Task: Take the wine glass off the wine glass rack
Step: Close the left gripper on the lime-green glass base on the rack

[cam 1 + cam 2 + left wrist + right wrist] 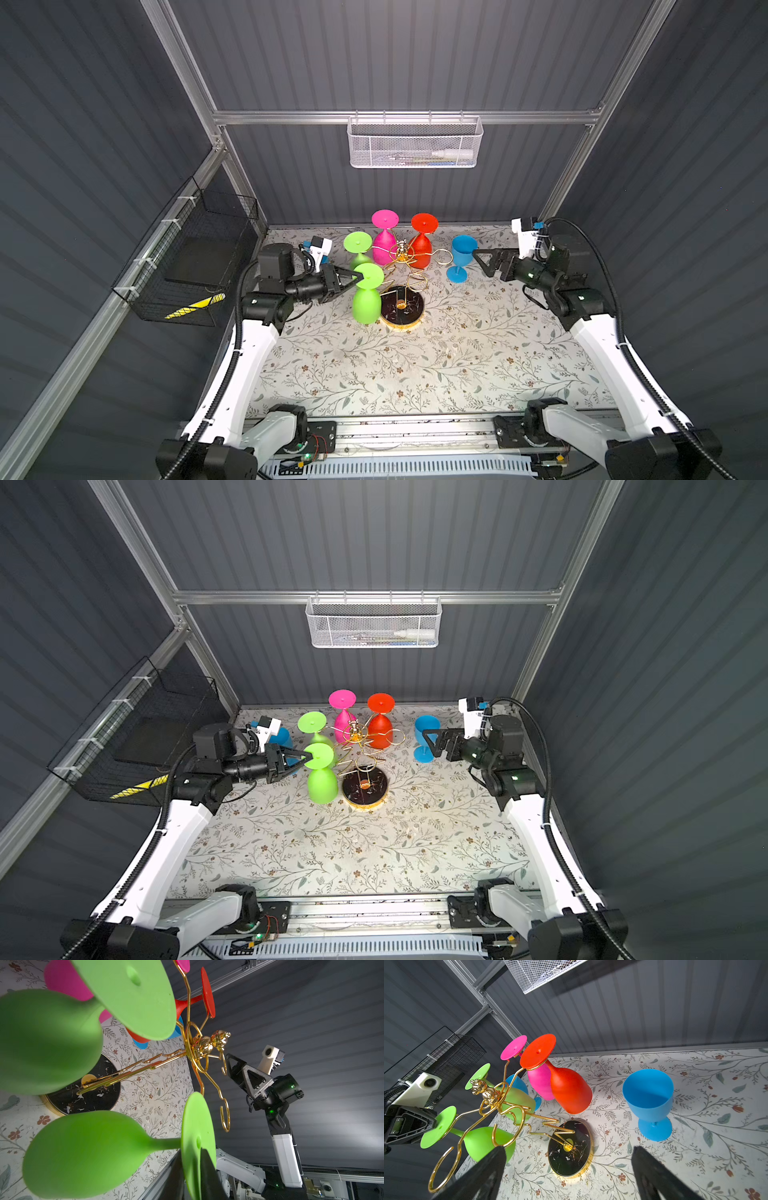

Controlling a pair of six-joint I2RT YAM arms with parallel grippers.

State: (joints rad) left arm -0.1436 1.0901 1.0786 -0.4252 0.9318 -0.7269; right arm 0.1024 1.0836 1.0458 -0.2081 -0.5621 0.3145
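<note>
On the left, the left gripper [358, 276] is still part open around the rim of the round foot of the nearer green wine glass [366, 306], which hangs bowl-down straight ahead of its fingers, at the left side of the rack [402, 311]. The rack's black base rests on the table [415, 374], just right of the glass's bowl. Far right, the right gripper [482, 264] hangs wide apart and empty, just beside an upright blue glass [460, 257].
</note>
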